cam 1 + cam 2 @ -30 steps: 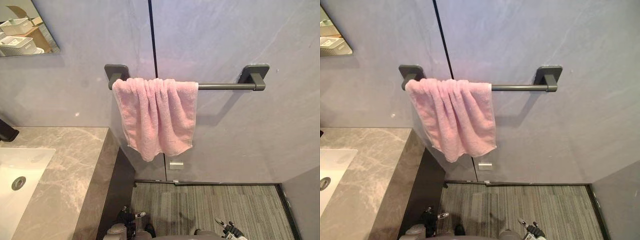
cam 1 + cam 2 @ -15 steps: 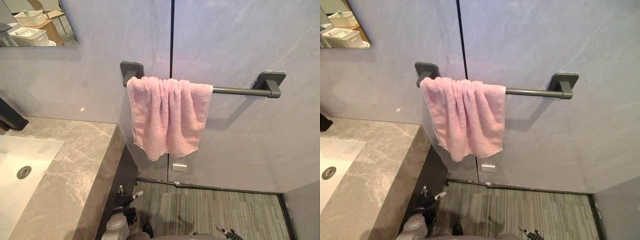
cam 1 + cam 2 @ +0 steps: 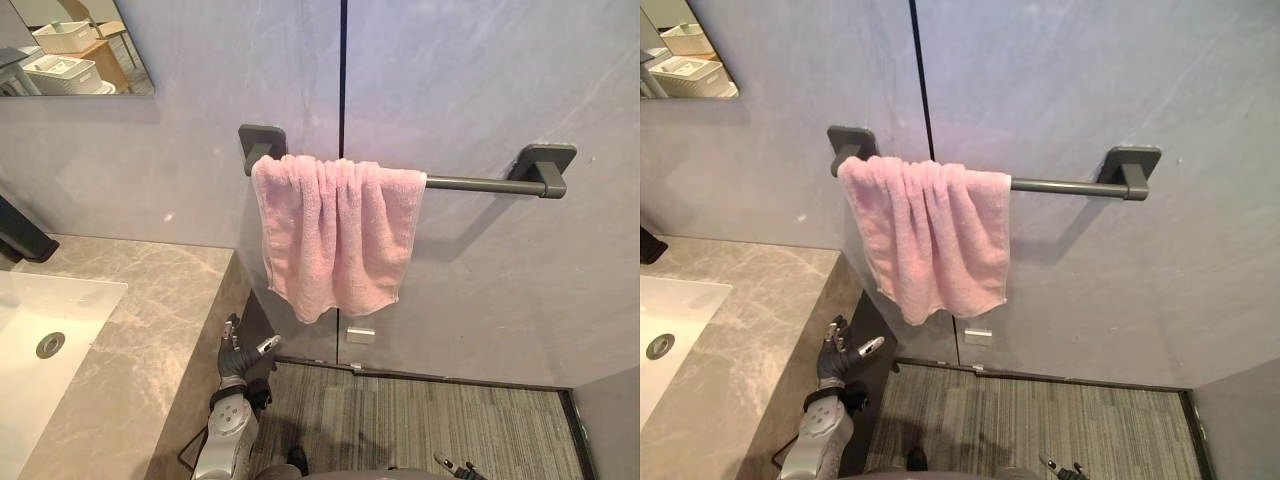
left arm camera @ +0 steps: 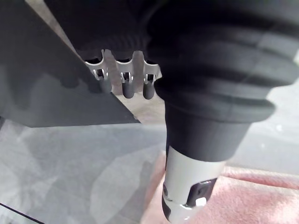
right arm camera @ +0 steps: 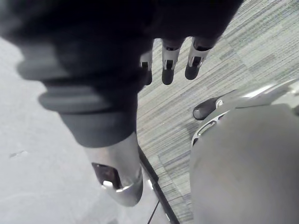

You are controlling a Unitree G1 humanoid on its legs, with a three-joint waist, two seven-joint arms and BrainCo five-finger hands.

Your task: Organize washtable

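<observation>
In the left eye view, looking at a pink towel (image 3: 335, 235) hanging bunched over the left end of a dark towel bar (image 3: 480, 184), just past the corner of the marble washtable (image 3: 150, 330); probably hanging there to dry, though gathered rather than spread flat. Holding the left hand (image 3: 240, 352) low beside the washtable's front corner, below the towel and apart from it, fingers loosely spread and gripping nothing, likely readying for a reach up to the cloth. Noting too a white sink (image 3: 60, 310) set into the counter, a dark faucet (image 3: 20, 238) behind it and a mirror (image 3: 70, 45) above. In the right eye view, seeing the same layout against the grey wall (image 3: 1090, 90), the towel touching only the bar. In the left wrist view, pointing straight, relaxed fingers (image 4: 125, 81) toward the wall with the thumb (image 4: 184, 196) apart and empty, pink cloth lying just beyond it. In the right wrist view, letting the right hand (image 5: 167, 65) hang over the striped floor (image 5: 224, 93), fingers straight and carrying nothing, seemingly idling because the towel sits nearer the other arm.
</observation>
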